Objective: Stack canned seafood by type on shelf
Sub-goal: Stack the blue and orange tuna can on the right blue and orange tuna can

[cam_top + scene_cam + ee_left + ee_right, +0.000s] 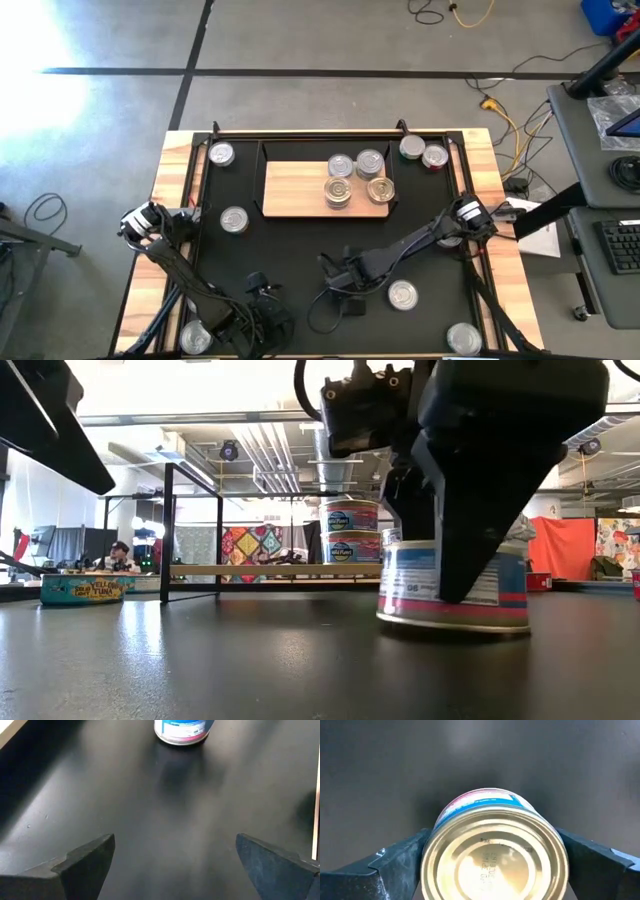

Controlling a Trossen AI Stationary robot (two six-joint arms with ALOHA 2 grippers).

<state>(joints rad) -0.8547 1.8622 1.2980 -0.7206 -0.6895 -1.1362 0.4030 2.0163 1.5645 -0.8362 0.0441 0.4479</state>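
Right up against the lens in the right wrist view sits a gold-topped can, its blue and red label showing behind the lid, and the right gripper has a dark finger on each side of it, jaws spread wide and just flanking the tin rather than squeezing it. The low view shows that same can standing flat on the black mat at right of centre, with the gripper dropping onto it from above. From overhead, the right gripper sits at lower centre of the frame.

Over at the bottom of the overhead view, just left of centre, the left gripper waits, jaws wide apart with nothing between them; its wrist view shows one can ahead of it on the mat.

Up top centre lies the wooden shelf, with four cans clustered at its right end. More tins are scattered around the mat: two at upper right, one at upper left, one at mid left.
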